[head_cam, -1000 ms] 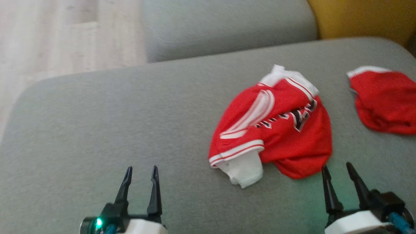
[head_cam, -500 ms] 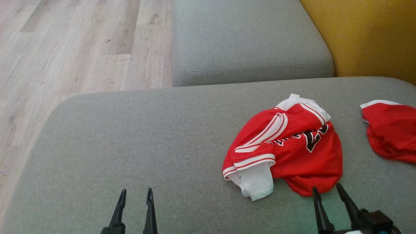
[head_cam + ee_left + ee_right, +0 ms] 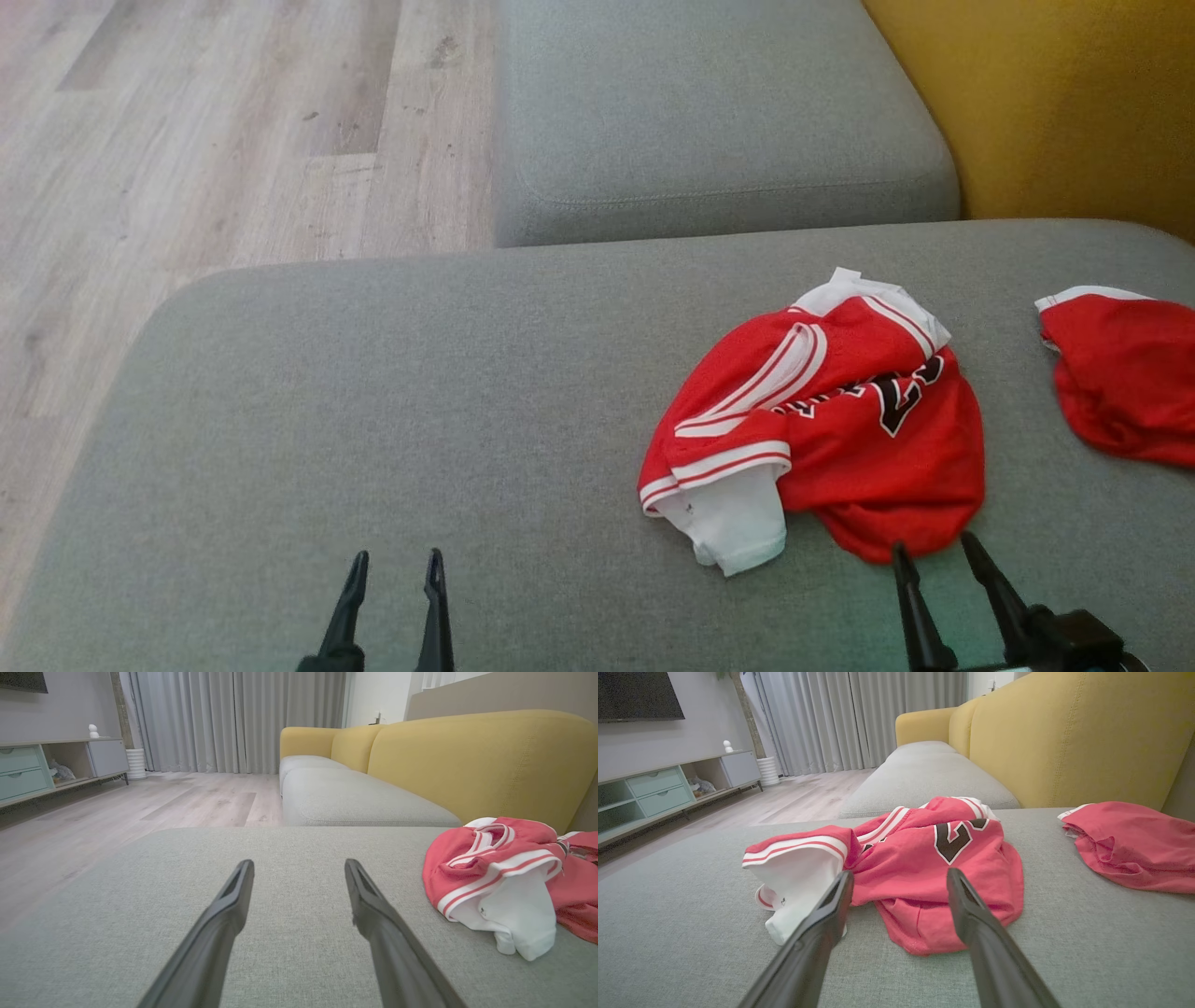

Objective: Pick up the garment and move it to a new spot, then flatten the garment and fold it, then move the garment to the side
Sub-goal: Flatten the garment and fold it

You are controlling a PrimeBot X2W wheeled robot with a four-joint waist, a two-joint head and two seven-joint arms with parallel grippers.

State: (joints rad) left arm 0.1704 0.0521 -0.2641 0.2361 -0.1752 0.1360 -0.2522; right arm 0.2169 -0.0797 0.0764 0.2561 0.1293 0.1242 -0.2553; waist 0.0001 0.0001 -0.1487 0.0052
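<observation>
The grey sofa seat (image 3: 373, 392) carries the work, with the wooden floor (image 3: 187, 140) to its left and the yellow backrest (image 3: 1074, 103) at the far right. Over the last second the whole picture slid downward and sharpened. That was the head camera tilting, not the things moving, and in the last half second the view has hardly shifted.

The red jersey (image 3: 840, 420) lies crumpled on the right part of the seat, just as it lay before, with a white flap (image 3: 733, 523) poking out at its near edge. A second red garment (image 3: 1120, 373) sits apart from it, further right.

Both hands are released and grasp nothing. The right hand (image 3: 934, 543) has its tips just short of the jersey's near hem, and in its wrist view its spread fingers frame the cloth. The left hand (image 3: 397, 554) points over bare seat, well to the left.

With the view settled, the pickup has probably not started. The right hand looks best placed to reach forward and pinch the hem, and the bare stretch on the left offers a new spot.
</observation>
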